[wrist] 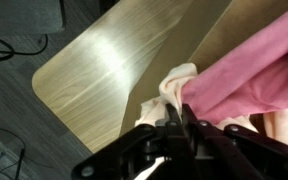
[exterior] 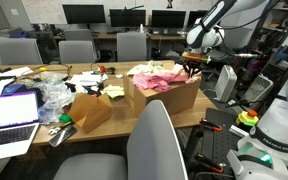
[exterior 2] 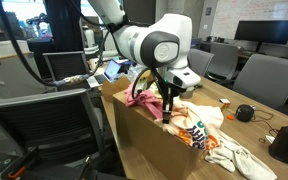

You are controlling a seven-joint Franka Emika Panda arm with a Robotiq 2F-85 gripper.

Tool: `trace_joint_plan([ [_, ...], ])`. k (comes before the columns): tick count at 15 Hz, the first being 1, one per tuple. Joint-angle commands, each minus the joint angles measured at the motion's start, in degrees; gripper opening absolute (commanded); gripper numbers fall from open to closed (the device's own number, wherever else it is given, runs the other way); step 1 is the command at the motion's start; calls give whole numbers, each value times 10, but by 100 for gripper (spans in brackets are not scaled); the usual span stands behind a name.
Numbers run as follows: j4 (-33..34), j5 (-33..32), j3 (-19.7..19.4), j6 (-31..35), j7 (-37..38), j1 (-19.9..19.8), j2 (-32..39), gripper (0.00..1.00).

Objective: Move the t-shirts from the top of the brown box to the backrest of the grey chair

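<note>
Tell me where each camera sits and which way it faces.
Exterior view: behind a grey chair, facing across the table at the brown box; the arm enters at the picture's upper right.
Exterior view: close beside the box, facing along it; the gripper hangs at the centre.
Wrist view: looks down past the gripper at the table corner.
Shared: all three show the pink t-shirt.
</note>
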Motion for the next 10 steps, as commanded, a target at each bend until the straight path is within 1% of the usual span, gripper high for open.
trace_joint_plan([
  [1,-13,-8,-5,19,8,4,-22,2],
  [3,-20,-7,-5,25,7,4,-39,2],
  [5,-34,-14,-4,32,8,5,-73,2],
  [7,-57,-32,0,44,10,5,-131,2],
  [8,-72,-51,5,49,11,3,-169,2],
  [10,-87,-70,23,61,0,-9,-223,2],
])
